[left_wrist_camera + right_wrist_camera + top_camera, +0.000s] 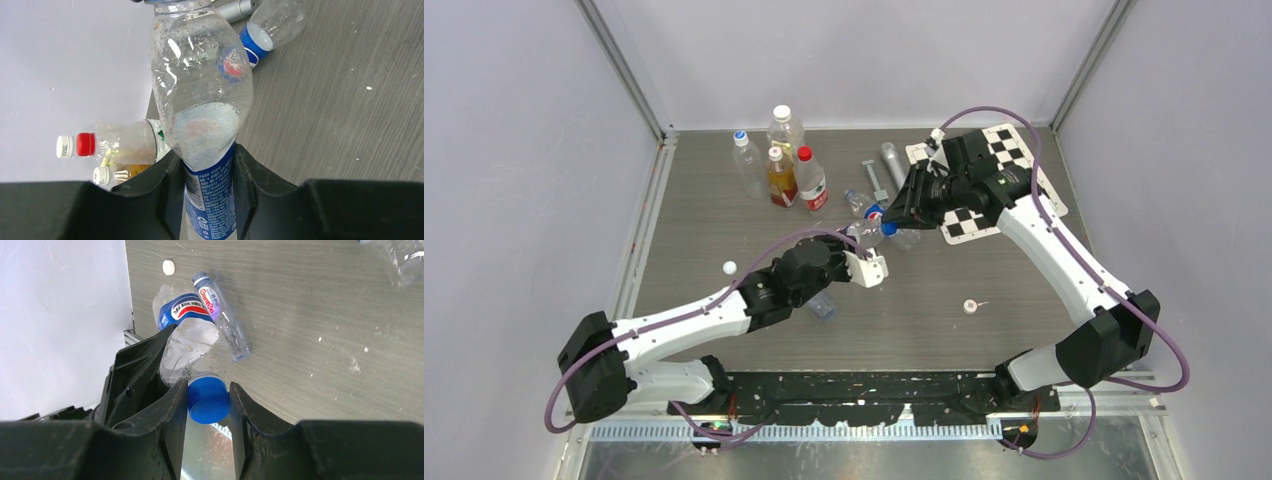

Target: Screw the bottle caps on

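White cap [729,267] lies alone on the counter [1024,330] at the far left, just beyond my left arm [694,315]. At the back left four bottles stand close together: a blue-capped one [747,162], a tall clear one [785,128], an amber one [781,180] and a red-capped one [811,183]. Under my left forearm a slim bottle [821,306] lies on its side.

Near the middle, my left jaws are clenched on the bottle [200,90]. They pinch it across its blue label, and its neck points toward my right arm [1064,250]. Droplets cling to the inside of its clear wall. My right jaws grasp the blue cap [209,401] by its sides, right at that bottle's mouth. Whether the cap sits on the thread I cannot tell.

Just behind this meeting point a Pepsi bottle [867,208] lies on its side, with a silver cylinder [892,160] lying beyond it. Toward the near right a second white cap [970,306] rests on the counter, well apart from everything else. At the back right a checkerboard [984,180] lies flat, partly covered by my right wrist.
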`<act>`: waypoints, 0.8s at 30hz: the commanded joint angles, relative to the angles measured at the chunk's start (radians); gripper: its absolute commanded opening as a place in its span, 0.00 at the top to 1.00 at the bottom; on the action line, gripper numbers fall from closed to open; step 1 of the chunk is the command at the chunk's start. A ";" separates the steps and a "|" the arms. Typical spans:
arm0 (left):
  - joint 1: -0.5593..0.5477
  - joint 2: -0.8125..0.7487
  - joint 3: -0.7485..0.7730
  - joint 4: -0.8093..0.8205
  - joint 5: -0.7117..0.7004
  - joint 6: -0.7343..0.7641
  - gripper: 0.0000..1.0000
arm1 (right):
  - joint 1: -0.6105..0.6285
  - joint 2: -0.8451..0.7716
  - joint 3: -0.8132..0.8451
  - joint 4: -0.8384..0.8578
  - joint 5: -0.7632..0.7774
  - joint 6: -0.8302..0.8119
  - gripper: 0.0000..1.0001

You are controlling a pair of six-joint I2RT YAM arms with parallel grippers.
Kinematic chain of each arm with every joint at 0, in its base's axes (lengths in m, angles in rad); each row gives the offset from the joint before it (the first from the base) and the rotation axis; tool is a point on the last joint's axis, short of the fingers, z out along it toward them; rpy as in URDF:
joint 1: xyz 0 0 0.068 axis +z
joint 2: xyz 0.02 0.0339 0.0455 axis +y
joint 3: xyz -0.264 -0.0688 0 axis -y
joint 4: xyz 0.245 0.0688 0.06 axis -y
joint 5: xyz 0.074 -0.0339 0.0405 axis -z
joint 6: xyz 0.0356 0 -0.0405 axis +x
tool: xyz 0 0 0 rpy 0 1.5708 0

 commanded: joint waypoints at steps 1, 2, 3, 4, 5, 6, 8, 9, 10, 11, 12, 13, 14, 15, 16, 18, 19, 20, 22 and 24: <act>0.079 -0.048 0.079 -0.006 0.238 -0.118 1.00 | -0.005 -0.031 0.041 0.113 -0.022 -0.155 0.62; 0.121 -0.058 0.084 -0.043 0.303 -0.169 1.00 | -0.006 -0.038 0.044 0.107 -0.031 -0.237 0.57; 0.153 -0.065 0.088 -0.078 0.352 -0.192 1.00 | -0.008 -0.054 0.050 0.102 -0.047 -0.274 0.51; 0.184 -0.069 0.094 -0.115 0.395 -0.201 1.00 | -0.010 -0.064 0.051 0.097 -0.054 -0.343 0.47; 0.210 -0.069 0.107 -0.160 0.436 -0.205 1.00 | -0.012 -0.082 0.052 0.095 -0.070 -0.416 0.42; 0.242 -0.066 0.121 -0.197 0.468 -0.208 1.00 | -0.013 -0.103 0.051 0.091 -0.077 -0.452 0.40; 0.283 -0.058 0.152 -0.273 0.551 -0.209 1.00 | -0.013 -0.134 0.045 0.088 -0.107 -0.563 0.36; 0.303 -0.053 0.168 -0.306 0.597 -0.212 1.00 | -0.013 -0.144 0.038 0.088 -0.135 -0.643 0.34; 0.320 -0.046 0.189 -0.346 0.661 -0.212 1.00 | -0.013 -0.163 0.033 0.086 -0.150 -0.684 0.33; 0.333 -0.041 0.207 -0.373 0.703 -0.211 1.00 | -0.013 -0.171 0.024 0.085 -0.179 -0.759 0.33; 0.343 -0.035 0.223 -0.396 0.749 -0.211 1.00 | -0.013 -0.185 0.015 0.081 -0.211 -0.797 0.33; 0.350 -0.028 0.238 -0.419 0.789 -0.211 1.00 | -0.013 -0.191 0.012 0.079 -0.226 -0.865 0.33; 0.356 -0.021 0.254 -0.437 0.822 -0.210 1.00 | -0.013 -0.202 0.004 0.072 -0.264 -0.897 0.33; 0.359 -0.009 0.268 -0.456 0.853 -0.207 1.00 | -0.013 -0.209 0.000 0.069 -0.283 -0.955 0.33; 0.360 -0.001 0.282 -0.472 0.877 -0.203 1.00 | -0.013 -0.212 -0.004 0.067 -0.312 -0.999 0.33; 0.361 0.014 0.308 -0.503 0.925 -0.194 1.00 | -0.014 -0.215 -0.008 0.059 -0.346 -1.066 0.34; 0.361 0.020 0.319 -0.514 0.946 -0.193 1.00 | -0.013 -0.215 -0.007 0.049 -0.356 -1.085 0.34; 0.361 0.025 0.327 -0.523 0.963 -0.190 1.00 | -0.012 -0.214 -0.007 0.045 -0.370 -1.111 0.35; 0.361 0.033 0.341 -0.534 0.985 -0.188 1.00 | -0.011 -0.213 -0.005 0.035 -0.392 -1.146 0.36; 0.361 0.038 0.348 -0.537 0.994 -0.187 1.00 | -0.009 -0.210 -0.001 0.009 -0.419 -1.183 0.37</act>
